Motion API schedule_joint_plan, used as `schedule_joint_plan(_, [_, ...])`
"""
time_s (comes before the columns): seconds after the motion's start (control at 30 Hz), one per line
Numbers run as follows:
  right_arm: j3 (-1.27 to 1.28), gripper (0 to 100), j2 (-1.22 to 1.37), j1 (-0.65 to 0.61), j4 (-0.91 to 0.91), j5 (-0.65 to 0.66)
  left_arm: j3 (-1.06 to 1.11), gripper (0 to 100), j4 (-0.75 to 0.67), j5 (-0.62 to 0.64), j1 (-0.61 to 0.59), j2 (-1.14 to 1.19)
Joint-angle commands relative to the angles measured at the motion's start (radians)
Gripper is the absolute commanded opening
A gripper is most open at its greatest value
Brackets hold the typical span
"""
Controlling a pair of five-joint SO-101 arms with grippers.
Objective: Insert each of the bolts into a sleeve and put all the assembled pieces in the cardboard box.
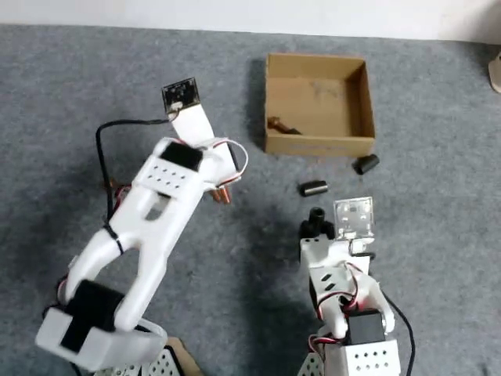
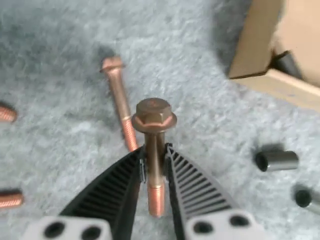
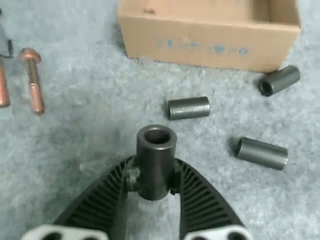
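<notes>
Overhead view downward, wrist views close, sharing cardboard box (image 3: 210, 40)

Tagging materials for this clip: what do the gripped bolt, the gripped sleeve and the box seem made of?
Bolt: metal, likely copper-plated steel, judging by its coppery sheen and cut threads. Sleeve: dark metal, apparently, with a dull blackish finish and smooth bored wall. Cardboard box: plain brown cardboard, matte, raw-cut edges.

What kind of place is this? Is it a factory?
More likely a small robot practice table, maybe in a lab or workshop. The left arm holds a copper bolt, the right arm a dark sleeve, on a grey felt-covered table beside a cardboard box.
</notes>
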Motion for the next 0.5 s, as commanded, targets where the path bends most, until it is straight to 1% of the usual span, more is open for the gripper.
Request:
schedule_joint_plan(0.0, [0.039, 0.5, -0.019, -0.004, -0.07, 0.061, 0.022, 0, -0.107, -0.009, 0.018, -0.093])
schedule_joint_plan(0.17, [0.108, 0.5, -0.019, -0.079, -0.16, 0.072, 0.044, 0, -0.181, -0.012, 0.018, -0.101])
schedule_joint_plan(0.27, [0.127, 0.5, -0.015, -0.111, -0.163, 0.072, 0.044, 0, -0.209, -0.012, 0.018, -0.101])
schedule_joint_plan(0.4, [0.125, 0.5, -0.015, -0.12, -0.163, 0.074, 0.041, 0, -0.245, -0.015, 0.027, -0.101])
schedule_joint_plan(0.47, [0.125, 0.5, -0.013, -0.12, -0.16, 0.074, 0.042, 0, -0.262, -0.054, 0.041, -0.107])
